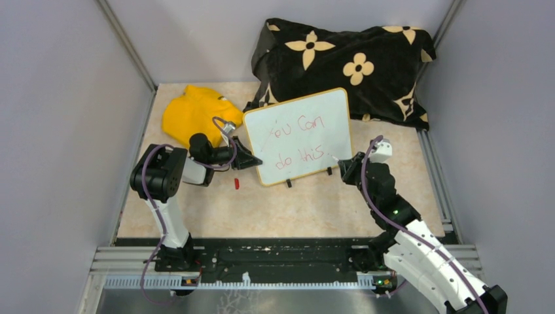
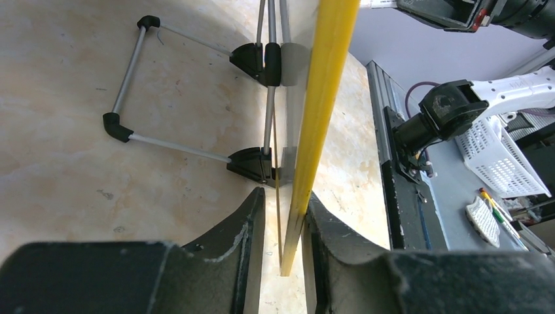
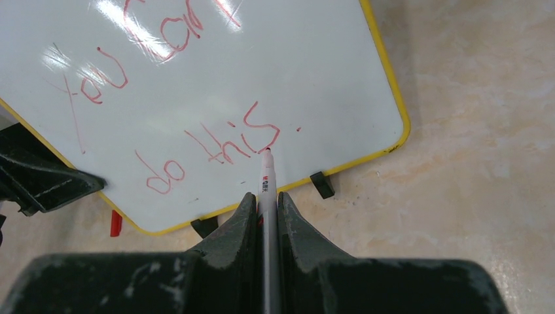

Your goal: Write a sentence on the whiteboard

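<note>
The whiteboard (image 1: 307, 118) stands tilted on its black clip feet in the middle of the table. The red sentence (image 1: 300, 140) on it reads "You Can" over "do this" (image 3: 209, 147). My left gripper (image 1: 252, 159) straddles the board's left edge. In the left wrist view the yellow rim (image 2: 321, 98) rests against one finger, with a gap to the other, so the left gripper (image 2: 285, 196) is open. My right gripper (image 3: 265, 196) is shut on a white marker (image 3: 266, 176). Its red tip is at the end of "this", by the board (image 3: 314, 72).
A yellow cloth (image 1: 193, 111) lies at the back left. A black cushion with tan flowers (image 1: 347, 62) sits behind the board. A small red cap (image 1: 237, 184) lies on the table by the board's lower left corner. The board's wire stand (image 2: 124, 85) reaches out behind it.
</note>
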